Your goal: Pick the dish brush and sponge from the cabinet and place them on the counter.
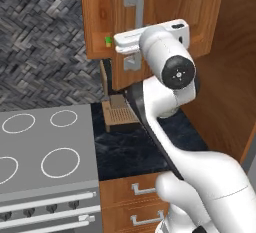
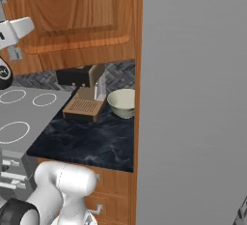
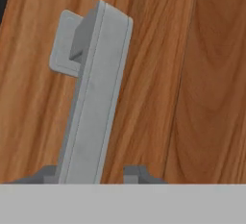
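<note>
The brown wooden cabinet (image 1: 165, 7) hangs above the counter with its door slightly ajar. Its grey bar handle (image 3: 93, 98) runs up between my two fingertips. My gripper (image 3: 93, 175) straddles the handle with its jaws open: the left tip is against the bar and a gap shows on the right. In the left base view the gripper (image 1: 122, 44) reaches in at mid-height of the handle (image 1: 132, 2). A small green and yellow bit, the sponge (image 1: 108, 40), peeks out at the door's left edge. The dish brush is hidden. The black marbled counter (image 1: 125, 147) lies below.
A grey stovetop (image 1: 45, 147) with white rings is on the left. On the counter (image 2: 91, 139) stand a coffee machine and a pale bowl (image 2: 121, 102). A tall grey panel (image 2: 193, 98) walls off the right. Wooden drawers (image 1: 145, 189) sit under the counter.
</note>
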Motion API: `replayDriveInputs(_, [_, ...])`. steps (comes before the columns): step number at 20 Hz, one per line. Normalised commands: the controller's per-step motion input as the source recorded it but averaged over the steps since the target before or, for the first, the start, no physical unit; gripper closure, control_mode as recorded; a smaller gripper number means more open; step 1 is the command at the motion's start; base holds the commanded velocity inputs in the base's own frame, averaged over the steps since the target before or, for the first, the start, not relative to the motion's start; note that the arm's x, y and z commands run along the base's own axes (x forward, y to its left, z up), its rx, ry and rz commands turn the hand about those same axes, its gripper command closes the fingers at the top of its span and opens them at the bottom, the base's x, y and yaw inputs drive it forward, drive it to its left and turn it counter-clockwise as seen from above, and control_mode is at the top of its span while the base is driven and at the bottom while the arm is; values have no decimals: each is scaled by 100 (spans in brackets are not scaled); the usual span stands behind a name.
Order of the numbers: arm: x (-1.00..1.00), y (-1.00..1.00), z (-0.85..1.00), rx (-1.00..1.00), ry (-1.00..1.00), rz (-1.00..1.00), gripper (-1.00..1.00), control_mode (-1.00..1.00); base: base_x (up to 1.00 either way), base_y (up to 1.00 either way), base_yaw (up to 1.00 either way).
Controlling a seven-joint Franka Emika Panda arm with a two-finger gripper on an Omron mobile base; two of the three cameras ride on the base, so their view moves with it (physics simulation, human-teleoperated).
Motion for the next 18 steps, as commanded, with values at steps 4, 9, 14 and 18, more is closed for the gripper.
replayDriveInputs(4, [-72, -74, 28, -1, 0, 0, 100, -100, 0, 0, 0])
replayDriveInputs(9, [-57, -71, 21, 0, 0, 0, 100, -100, 0, 0, 0])
replayDriveInputs(14, [-6, -15, 5, 3, 0, 1, -100, -100, 0, 0, 0])
replayDriveInputs(18, [-6, 0, 1, 0, -1, 0, -100, -100, 0, 0, 0])
